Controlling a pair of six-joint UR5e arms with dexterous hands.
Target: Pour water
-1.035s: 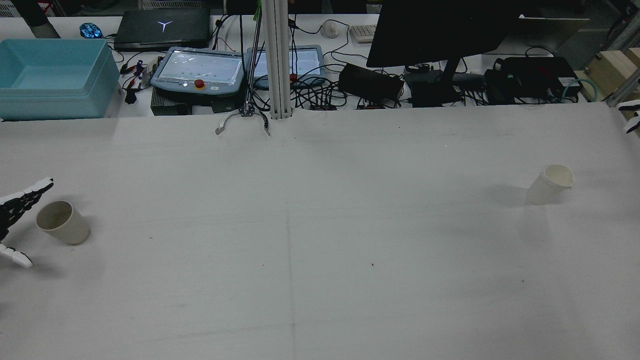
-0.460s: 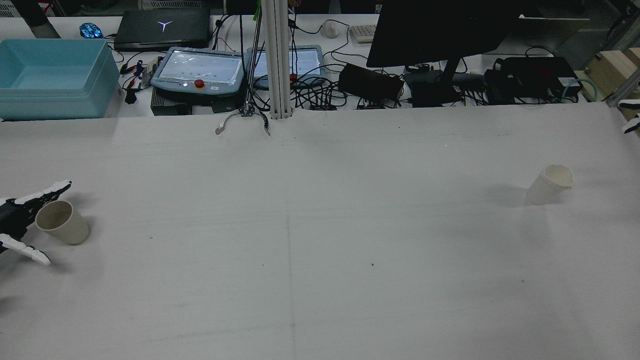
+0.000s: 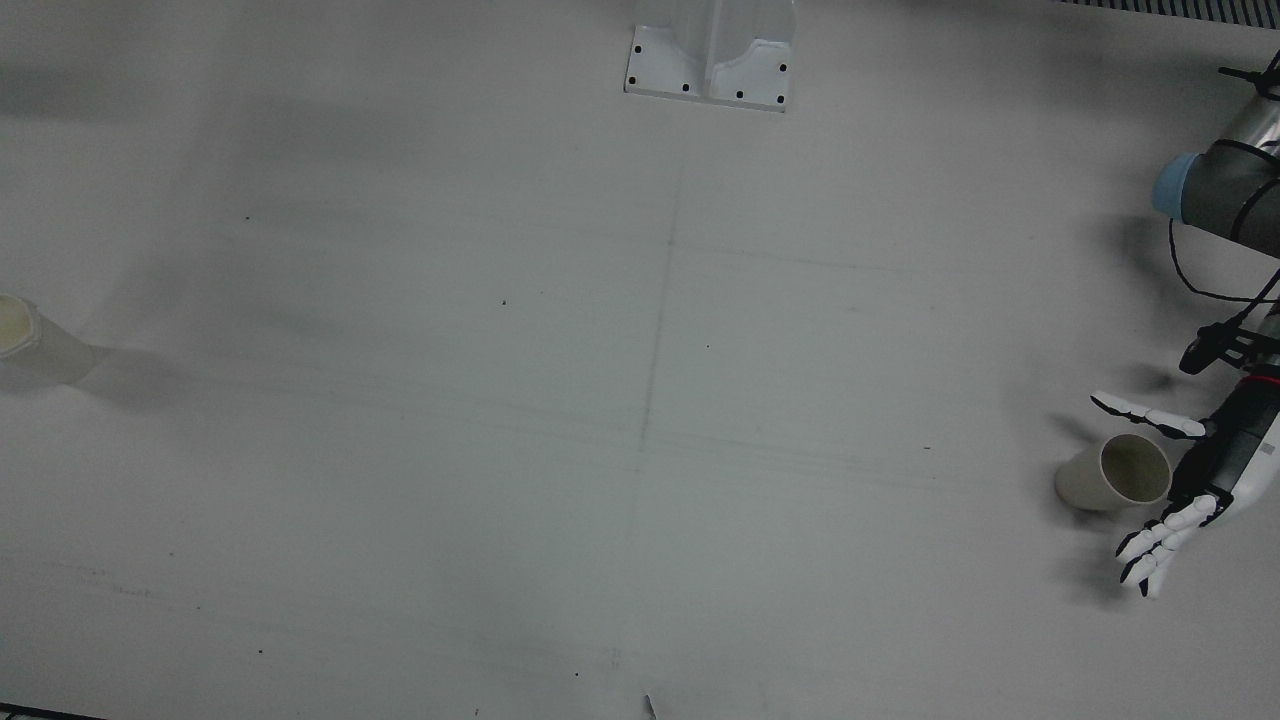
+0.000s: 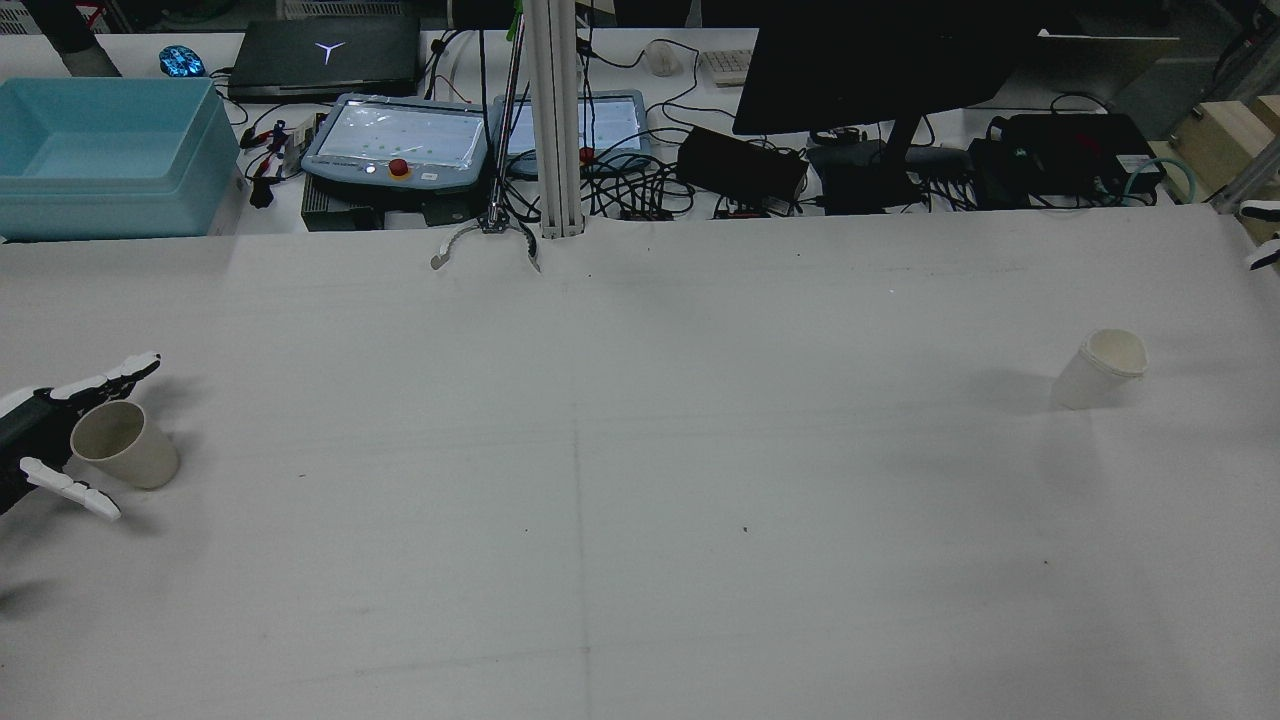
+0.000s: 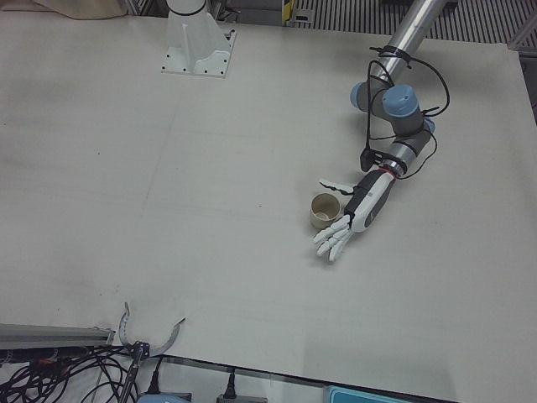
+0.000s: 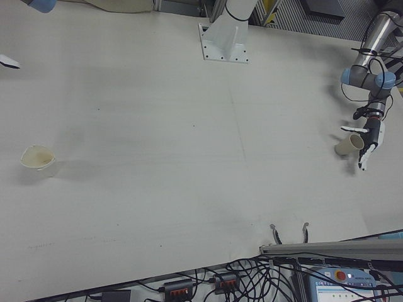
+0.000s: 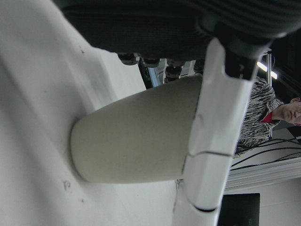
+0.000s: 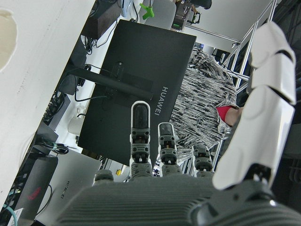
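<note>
reaching in low over the table, the left hand (image 3: 1185,480) has its white fingers (image 3: 1150,555) spread wide on either side of the beige tapered paper cup (image 3: 1112,475), bracketing it without closing, nothing held. that cup stands upright on the white table (image 3: 640,400). well apart on the opposite side stands a white paper cup (image 4: 1098,368). the right hand (image 8: 188,188) hovers off that far edge, fingers spread, empty.
</note>
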